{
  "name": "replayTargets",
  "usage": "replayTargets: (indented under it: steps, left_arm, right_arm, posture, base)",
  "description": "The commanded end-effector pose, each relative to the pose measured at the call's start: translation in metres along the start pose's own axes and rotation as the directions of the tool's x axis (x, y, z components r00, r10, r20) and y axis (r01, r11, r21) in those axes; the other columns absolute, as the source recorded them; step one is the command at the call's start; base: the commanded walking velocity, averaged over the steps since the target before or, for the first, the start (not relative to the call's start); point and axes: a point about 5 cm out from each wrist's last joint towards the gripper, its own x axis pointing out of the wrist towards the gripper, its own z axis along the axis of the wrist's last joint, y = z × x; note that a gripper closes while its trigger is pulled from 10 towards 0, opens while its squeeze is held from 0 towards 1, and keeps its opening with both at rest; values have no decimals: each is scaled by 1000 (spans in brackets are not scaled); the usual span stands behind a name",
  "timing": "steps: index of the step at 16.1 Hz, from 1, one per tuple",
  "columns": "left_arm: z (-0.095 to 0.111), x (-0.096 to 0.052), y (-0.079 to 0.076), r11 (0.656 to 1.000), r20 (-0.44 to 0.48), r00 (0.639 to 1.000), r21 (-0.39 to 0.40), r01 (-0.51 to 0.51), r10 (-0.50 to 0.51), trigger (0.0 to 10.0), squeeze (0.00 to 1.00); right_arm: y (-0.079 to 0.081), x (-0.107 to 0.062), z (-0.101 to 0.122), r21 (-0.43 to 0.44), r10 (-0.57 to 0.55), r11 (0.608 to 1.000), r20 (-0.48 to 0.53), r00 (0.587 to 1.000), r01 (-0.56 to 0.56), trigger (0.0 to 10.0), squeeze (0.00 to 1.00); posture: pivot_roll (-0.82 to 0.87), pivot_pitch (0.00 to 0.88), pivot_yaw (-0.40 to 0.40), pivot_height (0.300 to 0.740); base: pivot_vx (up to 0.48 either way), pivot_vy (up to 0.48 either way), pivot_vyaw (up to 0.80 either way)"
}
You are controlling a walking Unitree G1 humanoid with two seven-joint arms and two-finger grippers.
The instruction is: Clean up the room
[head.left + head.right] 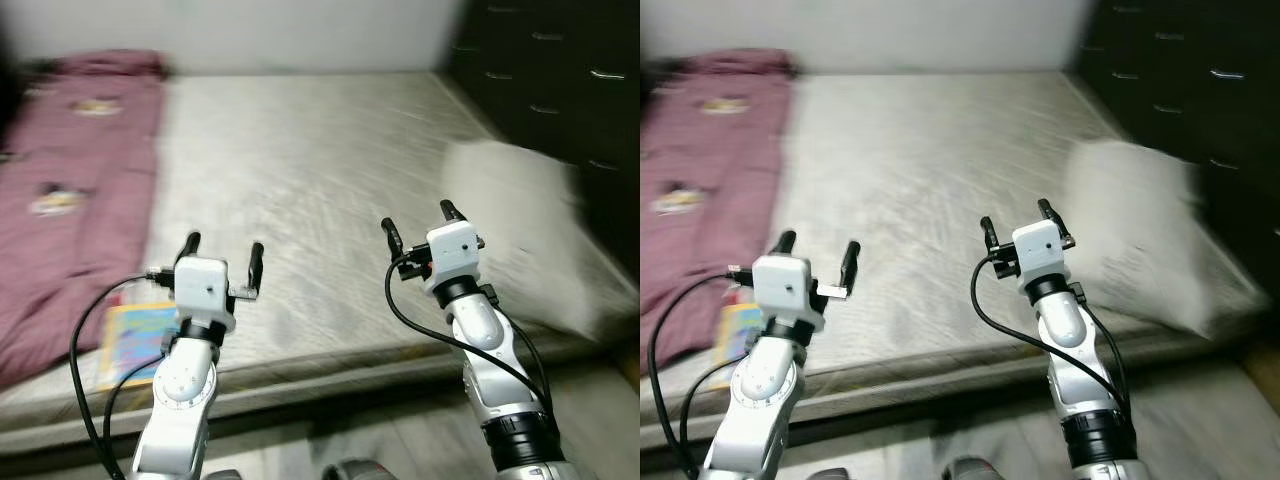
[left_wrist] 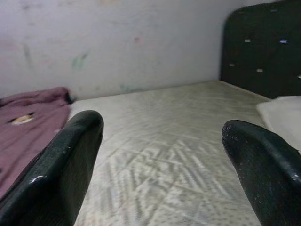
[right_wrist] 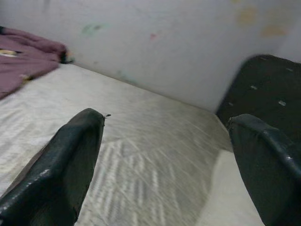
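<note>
**Q:** Fig. status — where are your grippers, and what's the task item?

**A:** Both arms raised over the near edge of the mattress (image 1: 330, 160). My left gripper (image 1: 222, 258) has its fingers spread, nothing between them; my right gripper (image 1: 420, 225) likewise spread and empty. Neither touches the bed. "Clean up" names no single thing, so I judge the candidates: the white pillow (image 1: 525, 225) lying at my right, near the dark headboard (image 1: 560, 70); the maroon blanket (image 1: 65, 200) rumpled along the left side; and a colourful book (image 1: 135, 340) flat near the front edge, just beside the blanket.

**Q:** Handling props. of each, and grip pts?

**A:** Judgement only, views are blurred. Pillow: prob. light, soft, squashy; will sag if pinched at one spot, so take it at a corner or edge w/ fingers closing deep into the fill, pref. both grippers. Blanket: limp, drapes, may drag; pinch a fold at its edge, not the flat middle. Book: thin, stiffish, lies flush on the sheet, so hard to get a finger under; approach from its free edge nearest me. None looks fragile. Pillow is nearest my right gripper, though apart from it.
</note>
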Motion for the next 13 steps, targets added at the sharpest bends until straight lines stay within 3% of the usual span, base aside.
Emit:
replayTargets:
  steps: [1,9,13]
  left_arm:
    - [-1,0,3,1000,-12,1000,6,-20,20,10000,0]
    - [1,2,0,1000,1,1000,20,-5,5,10000,0]
    - [1,2,-1,1000,2,1000,17,-7,6,10000,0]
  right_arm:
    - [3,1,-1,8,2,1000,-6,1000,-2,10000,0]
    - [1,2,-1,5,-3,1000,-4,1000,3,10000,0]
    - [2,2,-1,5,0,1000,-4,1000,0,10000,0]
  posture:
    - [-39,0,-11,740]
    - [-45,0,-12,740]
    - [-45,0,-14,740]
  base:
    - [0,0,0]
    - [0,0,0]
    - [0,-291,0]
